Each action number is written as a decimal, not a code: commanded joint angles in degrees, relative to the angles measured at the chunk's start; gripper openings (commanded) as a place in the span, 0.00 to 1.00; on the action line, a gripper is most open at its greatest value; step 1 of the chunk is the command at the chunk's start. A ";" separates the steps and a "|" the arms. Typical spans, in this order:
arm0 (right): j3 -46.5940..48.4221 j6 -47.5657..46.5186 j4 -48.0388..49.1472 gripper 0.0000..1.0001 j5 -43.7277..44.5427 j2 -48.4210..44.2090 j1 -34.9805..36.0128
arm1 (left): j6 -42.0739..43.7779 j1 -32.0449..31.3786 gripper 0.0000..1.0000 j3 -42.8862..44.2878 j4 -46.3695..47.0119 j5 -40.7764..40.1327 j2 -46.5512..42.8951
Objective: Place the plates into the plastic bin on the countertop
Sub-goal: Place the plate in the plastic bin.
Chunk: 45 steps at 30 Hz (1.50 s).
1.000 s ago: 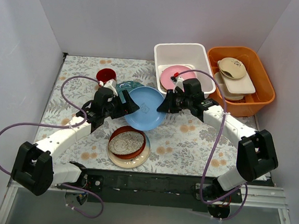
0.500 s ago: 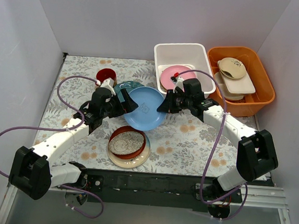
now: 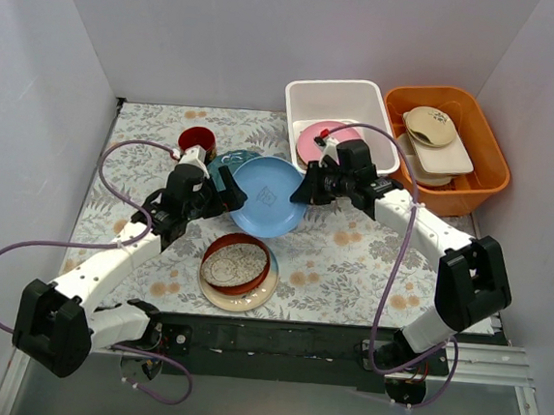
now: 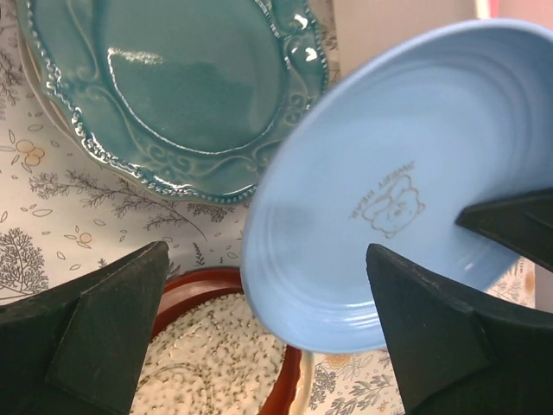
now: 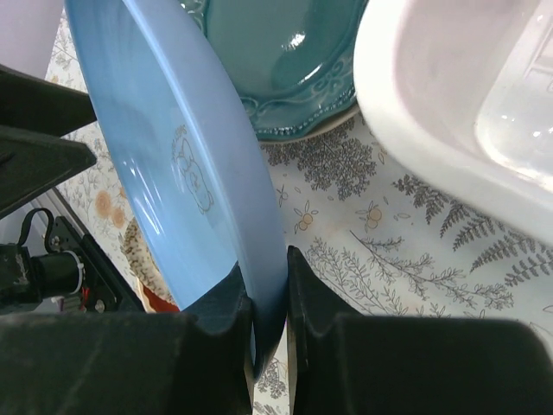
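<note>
Left gripper spread wide, right gripper alone pinches the rim of the tilted light-blue round plate over the tabletop centre; slippage could drop it short of the white plastic bin.

A small dark-red cup is recorded at the far left, its opening upward, not far from the back wall. An orange tub is located at the far right, close to the right-hand wall. Stacked dishes are contained in it: a beige oval dish is set uppermost, and a white squarish dish is seen beneath (any further pieces under these cannot be told apart). Plain pale walls are noted on three sides.
</note>
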 commanded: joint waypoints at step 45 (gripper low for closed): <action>38.12 -1.39 -10.96 0.01 -0.54 15.49 -16.19 | 7.34 -0.17 0.98 -6.83 8.07 14.77 -14.50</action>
